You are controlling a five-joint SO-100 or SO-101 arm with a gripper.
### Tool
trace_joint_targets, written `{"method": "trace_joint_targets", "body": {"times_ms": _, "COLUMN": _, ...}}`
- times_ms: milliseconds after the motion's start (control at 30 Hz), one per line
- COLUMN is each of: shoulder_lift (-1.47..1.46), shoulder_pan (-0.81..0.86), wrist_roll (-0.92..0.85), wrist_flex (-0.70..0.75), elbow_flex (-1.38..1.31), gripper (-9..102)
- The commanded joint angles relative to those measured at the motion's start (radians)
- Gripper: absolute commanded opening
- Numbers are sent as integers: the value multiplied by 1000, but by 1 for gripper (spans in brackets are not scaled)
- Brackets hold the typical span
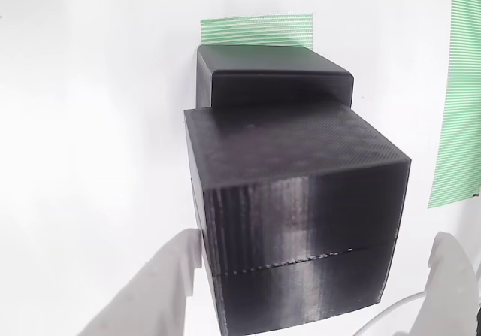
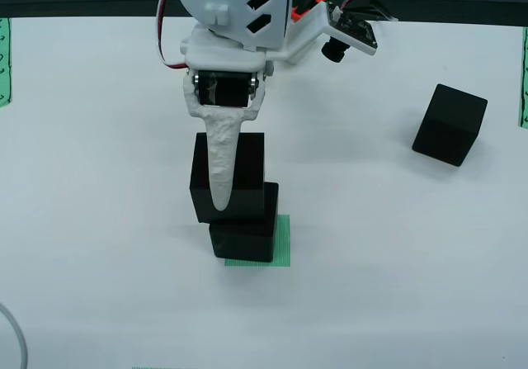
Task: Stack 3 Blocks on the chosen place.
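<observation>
One gripper (image 2: 221, 189) angled down, clasping upper block (image 2: 228, 171), offset over lower block (image 2: 244, 233)

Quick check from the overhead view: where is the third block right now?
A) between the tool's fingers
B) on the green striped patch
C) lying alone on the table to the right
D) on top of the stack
C: the third block sits alone on the white table, right of the tool and stack.
</observation>
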Motion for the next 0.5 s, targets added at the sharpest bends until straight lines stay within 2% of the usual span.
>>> {"method": "trace_joint_targets", "body": {"times_ms": 0, "shoulder_lift": 15, "shoulder_pan": -15, "wrist_roll": -3, "wrist_flex": -9, "elbow_flex": -41, "gripper": 38}}
{"method": "trace_joint_targets", "body": {"times_ms": 167, "shoulder_lift": 143, "shoulder_pan": -196, "wrist_roll": -3, "wrist_flex": 0, "elbow_flex": 29, "gripper": 37}}
{"method": "trace_joint_targets", "body": {"times_ms": 333, "shoulder_lift": 311, "shoulder_pan": -561, "wrist_roll": 6, "wrist_flex": 0, "elbow_flex": 107, "gripper": 37}}
{"method": "trace_joint_targets", "body": {"times_ms": 467, "shoulder_lift": 339, "shoulder_pan": -815, "wrist_roll": -2, "wrist_flex": -2, "elbow_flex": 179, "gripper": 37}}
